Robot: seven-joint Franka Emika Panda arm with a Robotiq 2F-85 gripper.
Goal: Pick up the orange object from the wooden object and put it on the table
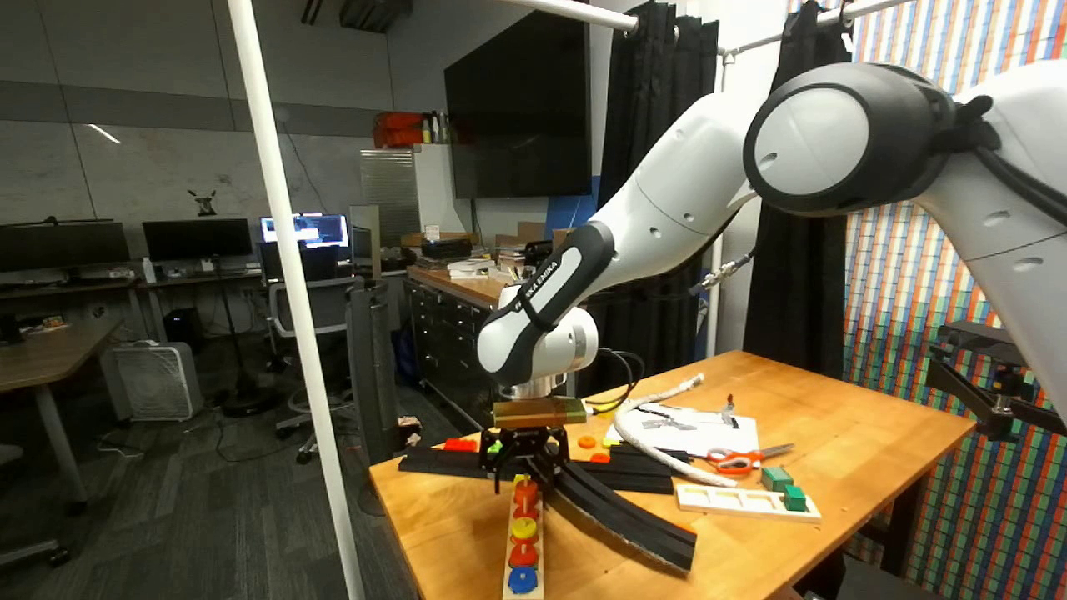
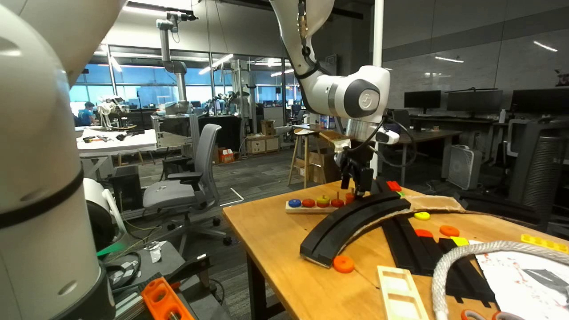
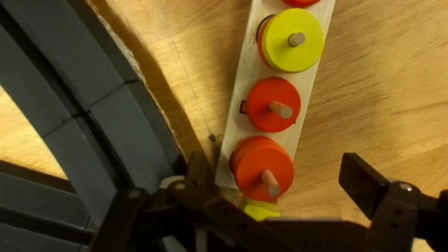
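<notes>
The wooden peg board [image 3: 303, 81] lies on the table [image 1: 450, 521] with coloured discs on its pegs. A stack of orange discs [image 3: 257, 166] sits on the end peg, whose tip sticks out above it. The orange stack also shows in both exterior views [image 1: 526, 492] [image 2: 350, 197]. My gripper [image 3: 274, 171] is open and empty, above this end of the board. In the wrist view its fingers stand either side of the orange stack, apart from it, the left one closer. In an exterior view the gripper [image 2: 354, 186] points down just above the board's end.
A black curved track [image 2: 351, 222] lies right beside the board, close to the left finger. Red and yellow discs [image 3: 294, 40] fill neighbouring pegs; a blue one [image 1: 523, 579] is at the far end. A yellow piece [image 3: 260, 210] lies past the orange stack. Rope [image 1: 646, 442] and scissors [image 1: 738, 460] lie farther off.
</notes>
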